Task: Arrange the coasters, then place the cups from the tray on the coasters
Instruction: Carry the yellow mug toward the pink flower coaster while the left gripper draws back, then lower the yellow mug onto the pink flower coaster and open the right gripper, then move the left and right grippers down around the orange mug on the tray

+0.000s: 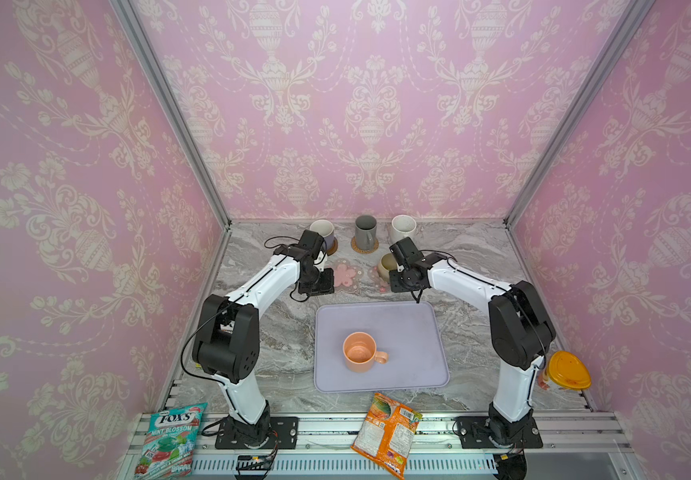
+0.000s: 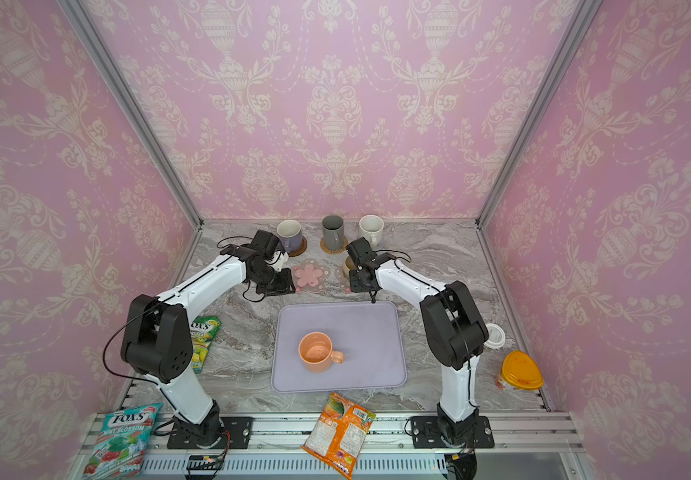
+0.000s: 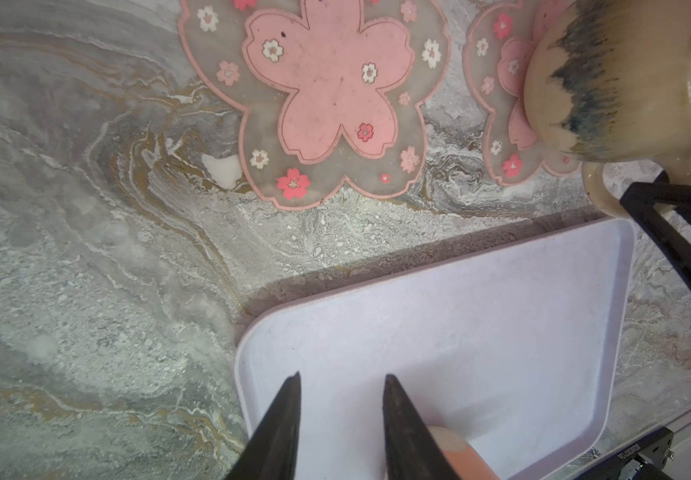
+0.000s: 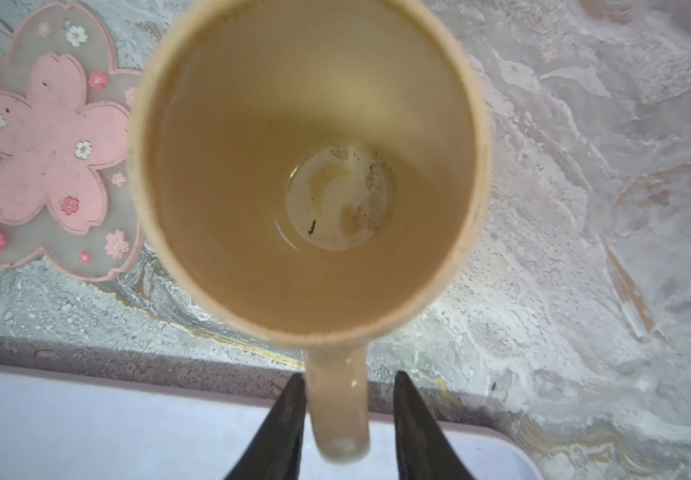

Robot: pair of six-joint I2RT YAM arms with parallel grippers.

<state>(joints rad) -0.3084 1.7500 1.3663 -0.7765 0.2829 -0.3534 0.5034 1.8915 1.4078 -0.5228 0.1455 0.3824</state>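
Pincers both open: my right pincer point(image 4: 350, 376) straddles the handle of the beige mug point(image 4: 310, 166) with a gap on one side, so no grip, and my left pincer point(image 3: 342, 375) hangs empty over a tray point(image 1: 418, 328) corner. Beige mug rests on a flower coaster point(image 3: 501, 83) at 12 o'clock from the tray. Peach mug point(image 1: 359, 351) sits mid-tray, handle at 3 o'clock; I judge it stiff, slick, chippable ceramic, best pinched across the handle and set down softly.
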